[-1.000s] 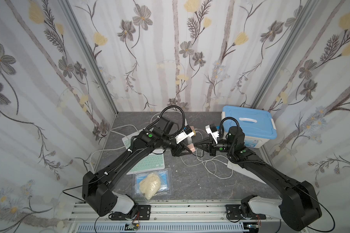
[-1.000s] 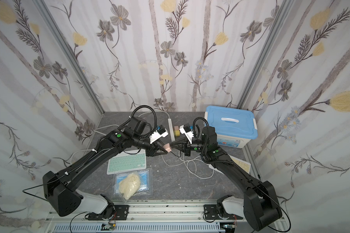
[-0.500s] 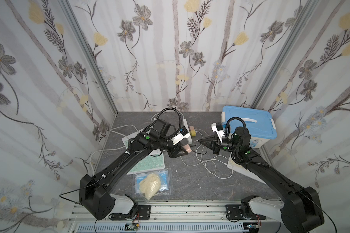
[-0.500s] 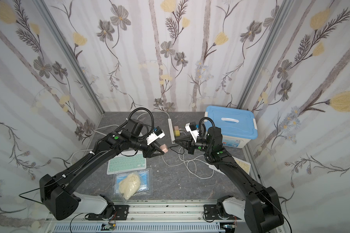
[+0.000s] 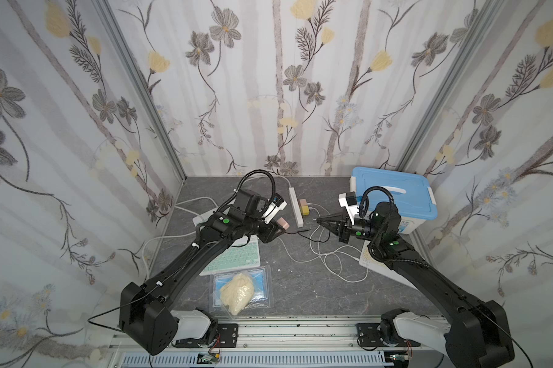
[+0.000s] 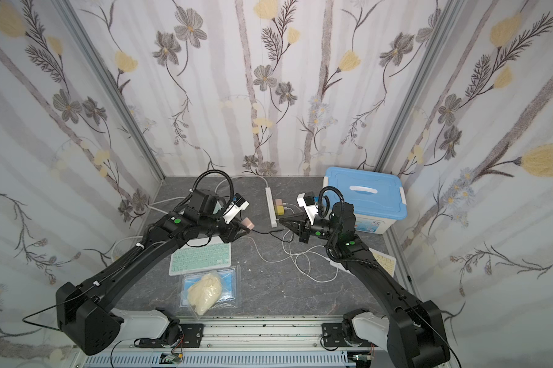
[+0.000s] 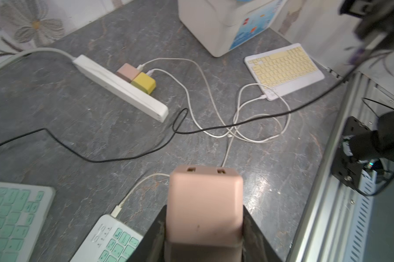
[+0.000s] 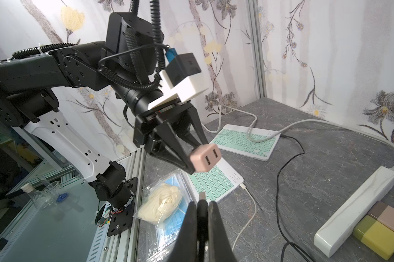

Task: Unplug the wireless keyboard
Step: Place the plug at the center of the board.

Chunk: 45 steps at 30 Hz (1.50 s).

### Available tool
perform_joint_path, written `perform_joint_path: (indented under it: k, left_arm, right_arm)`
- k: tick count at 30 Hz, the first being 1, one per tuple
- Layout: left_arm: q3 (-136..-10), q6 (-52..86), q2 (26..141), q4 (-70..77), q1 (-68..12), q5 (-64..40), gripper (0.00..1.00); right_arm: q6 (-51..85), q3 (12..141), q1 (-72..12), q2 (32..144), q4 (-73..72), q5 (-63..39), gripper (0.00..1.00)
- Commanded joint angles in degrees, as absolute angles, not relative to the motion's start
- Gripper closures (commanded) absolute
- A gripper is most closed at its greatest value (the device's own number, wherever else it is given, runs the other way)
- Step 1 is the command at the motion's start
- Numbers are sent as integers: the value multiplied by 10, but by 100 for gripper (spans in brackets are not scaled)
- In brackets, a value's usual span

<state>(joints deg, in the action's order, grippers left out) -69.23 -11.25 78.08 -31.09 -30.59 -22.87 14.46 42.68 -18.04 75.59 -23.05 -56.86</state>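
Observation:
My left gripper [image 5: 276, 229] is shut on a pink two-port USB charger [image 7: 205, 204], held above the table; both ports face outward with nothing in them. A short gap to its right, my right gripper [image 5: 316, 220] is shut on the black USB plug [image 8: 202, 196]. The plug's black cable [image 7: 123, 158] trails across the table to the far mint-green keyboard [image 8: 243, 140]. A nearer mint-green keyboard [image 5: 233, 255] lies under the left arm with a white cable [image 7: 132, 192] plugged in. In the right wrist view the pink charger [image 8: 206, 157] sits just beyond the plug.
A white power strip [image 5: 296, 207] holds a pink charger [image 7: 128, 71] and a yellow charger [image 7: 144, 82] with white cables looping over the table. A yellow keyboard [image 7: 282, 68] lies beside the blue-lidded box [image 5: 393, 197]. A bag of masks [image 5: 240, 290] lies near the front edge.
The two grippers were tip to tip a second ago. They have drawn apart: the left with the pink charger went left, the right with the black plug went right.

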Motion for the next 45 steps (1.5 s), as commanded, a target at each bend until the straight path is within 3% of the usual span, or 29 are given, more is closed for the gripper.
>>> perform_joint_path:
  k: [1,8,15,21,28,45]
  left_arm:
    - [-721,-48,820,-269,-299,-131,100]
    - [-848,6,985,-275,-284,0,100]
    - [-1009,38,1174,-270,-241,-10,100]
    - [-1207,49,1329,-372,-224,23,100]
    - [-1290,116,1411,-418,-206,34,100]
    - [-1421,135,1526,-486,-203,46,100]
  right_arm:
    - [126,427,-191,760,-225,-545,100]
    - [111,436,-236,771,-184,-505,100]
    - [108,427,-261,755,-156,-483,100]
    - [101,400,-262,720,-135,-472,100]
    - [99,394,-262,719,-135,-473,100]
    - [101,394,-262,726,-138,-480,100]
